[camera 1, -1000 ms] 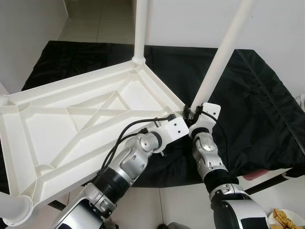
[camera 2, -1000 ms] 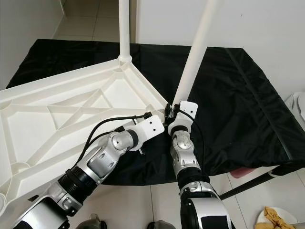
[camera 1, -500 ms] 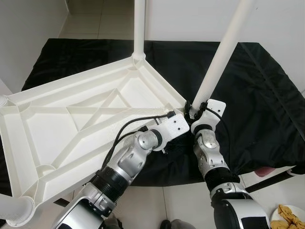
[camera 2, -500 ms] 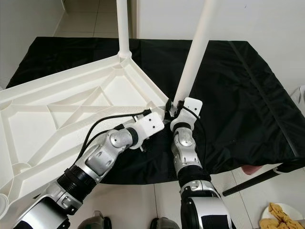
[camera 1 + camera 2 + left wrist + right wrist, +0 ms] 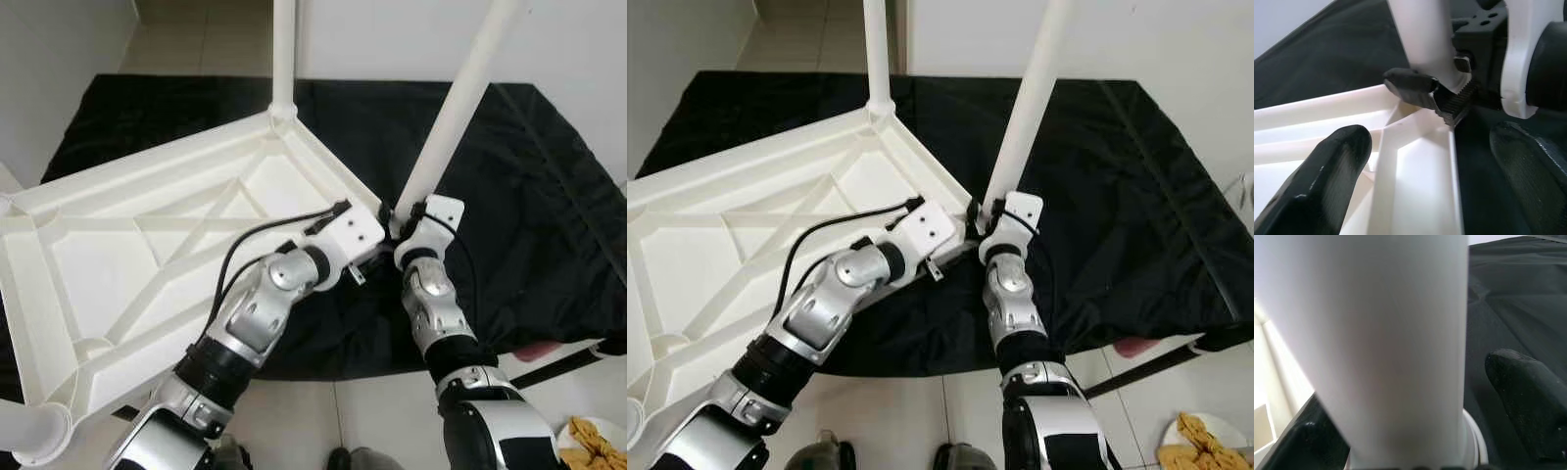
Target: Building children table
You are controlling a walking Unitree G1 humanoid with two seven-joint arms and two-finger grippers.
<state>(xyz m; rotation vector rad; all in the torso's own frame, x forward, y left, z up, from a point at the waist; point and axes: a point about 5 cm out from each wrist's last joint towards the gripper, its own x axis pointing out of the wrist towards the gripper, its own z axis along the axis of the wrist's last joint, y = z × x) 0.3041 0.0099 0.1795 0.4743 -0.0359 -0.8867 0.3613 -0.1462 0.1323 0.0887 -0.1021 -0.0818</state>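
Note:
The white plastic table top (image 5: 147,245) lies upside down on a black cloth (image 5: 529,196). One white leg (image 5: 282,59) stands upright in its far corner. A second white leg (image 5: 456,108) rises tilted from the near right corner, and my right gripper (image 5: 394,217) is shut on its base. In the right wrist view that leg (image 5: 1381,342) sits between the black fingers (image 5: 1528,401). My left gripper (image 5: 1427,137) is open just beside that corner, its fingers (image 5: 1327,181) spread wide over the table's rim and cloth, holding nothing.
A round leg socket (image 5: 34,431) juts out at the near left corner of the top. Pale floor tiles lie beyond the cloth, with a wall at the left. A dark bar (image 5: 568,360) and a plate with yellow pieces (image 5: 593,441) sit low on the right.
My left gripper has swung up and forward, closer to the table corner and the tilted leg's base. The right gripper keeps its hold on the leg. The camera has shifted slightly.

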